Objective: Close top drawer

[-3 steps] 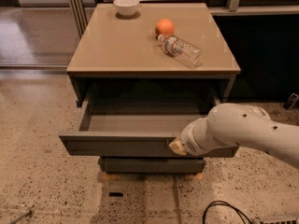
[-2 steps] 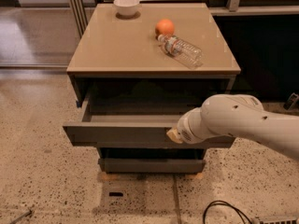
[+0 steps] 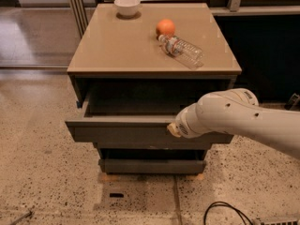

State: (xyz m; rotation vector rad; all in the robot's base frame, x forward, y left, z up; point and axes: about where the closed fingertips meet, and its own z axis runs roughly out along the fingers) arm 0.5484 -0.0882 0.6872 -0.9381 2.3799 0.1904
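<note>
The top drawer (image 3: 122, 134) is a wide dark grey-brown box under the tan cabinet top (image 3: 117, 46). It stands partly pulled out, with its shallow inside showing. My white arm reaches in from the right. My gripper (image 3: 172, 130) is at the arm's end, against the drawer's front a little right of its middle. Only a small tan tip of it shows past the wrist.
A white bowl (image 3: 127, 5), an orange (image 3: 165, 27) and a lying clear plastic bottle (image 3: 182, 50) are on the cabinet top. A lower grey drawer (image 3: 150, 165) sticks out slightly beneath. A black cable (image 3: 225, 210) lies on the speckled floor at the lower right.
The top drawer has slid back into the cabinet, with less of its inside showing. My arm and gripper have moved forward with its front.
</note>
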